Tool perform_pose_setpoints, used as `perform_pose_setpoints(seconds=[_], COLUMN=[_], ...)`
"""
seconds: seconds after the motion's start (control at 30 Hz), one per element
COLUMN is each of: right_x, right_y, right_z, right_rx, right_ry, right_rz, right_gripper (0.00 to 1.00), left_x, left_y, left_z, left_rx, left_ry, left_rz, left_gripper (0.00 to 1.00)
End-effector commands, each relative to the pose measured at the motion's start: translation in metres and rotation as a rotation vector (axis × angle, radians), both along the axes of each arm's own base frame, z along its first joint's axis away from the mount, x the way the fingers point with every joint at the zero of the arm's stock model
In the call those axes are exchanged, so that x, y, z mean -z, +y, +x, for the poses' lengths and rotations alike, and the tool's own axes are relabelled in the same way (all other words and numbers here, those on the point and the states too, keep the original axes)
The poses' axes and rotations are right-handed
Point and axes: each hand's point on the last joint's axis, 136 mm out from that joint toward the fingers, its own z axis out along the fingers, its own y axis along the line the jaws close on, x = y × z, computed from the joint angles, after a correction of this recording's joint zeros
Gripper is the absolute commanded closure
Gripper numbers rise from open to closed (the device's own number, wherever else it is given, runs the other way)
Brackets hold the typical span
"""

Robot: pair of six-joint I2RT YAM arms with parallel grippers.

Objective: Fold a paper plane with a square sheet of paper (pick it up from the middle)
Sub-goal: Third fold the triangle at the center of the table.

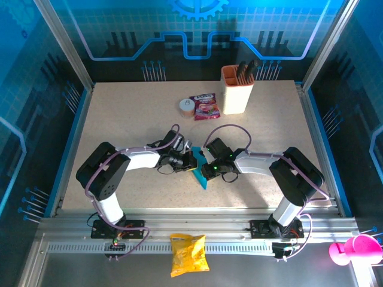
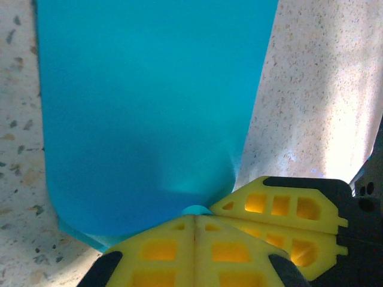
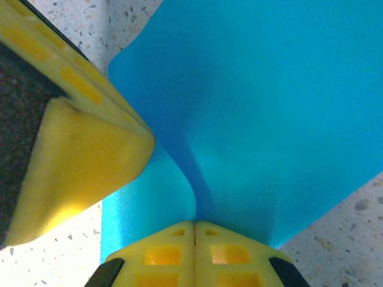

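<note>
The square sheet of paper (image 1: 201,174), bright cyan-blue, is bunched between my two grippers at the table's middle, one corner pointing toward the near edge. My left gripper (image 1: 190,160) is shut on it; in the left wrist view the yellow fingertips (image 2: 194,216) meet with a sliver of paper (image 2: 149,107) pinched at their tip. My right gripper (image 1: 207,165) is shut on the same sheet, the paper (image 3: 269,107) creasing up from its closed tips (image 3: 195,222). The grippers nearly touch: the right one's fingers (image 2: 281,209) lie beside the left's, and the left's finger (image 3: 78,155) presses against the sheet.
A red-purple snack packet (image 1: 204,106) and a small tape roll (image 1: 187,106) lie behind the grippers. An orange-rimmed holder (image 1: 237,89) with dark tools stands at the back. A yellow crisp bag (image 1: 188,254) lies off the table by the front rail. A pink object (image 1: 354,249) is at the bottom right.
</note>
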Motion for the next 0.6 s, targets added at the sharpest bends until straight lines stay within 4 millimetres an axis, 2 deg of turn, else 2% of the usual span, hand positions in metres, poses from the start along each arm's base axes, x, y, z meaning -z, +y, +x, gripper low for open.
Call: perform_pose_setpoints(seconds=[0.0,0.37,0.53,0.57], right_x=[0.033,0.032,0.025,0.021], right_y=[-0.028,-0.028,-0.026,-0.025], right_z=[-0.02,-0.019,-0.016,-0.015], right_rx=[0.029,0.026,0.025,0.027], right_ry=[0.1,0.099,0.093,0.087], right_rz=[-0.114,-0.116,-0.107,-0.104], right_gripper=[1.0,1.0,1.0,0.96], left_x=[0.01,0.028,0.036,0.038], left_y=[0.002,0.004,0.007,0.007], left_z=[-0.003,-0.004,-0.005,-0.006], left_rx=[0.0,-0.016,-0.019,-0.019], left_ry=[0.012,0.028,0.04,0.044], left_rz=[0.003,0.023,0.037,0.041], left_gripper=[1.0,1.0,1.0,1.0])
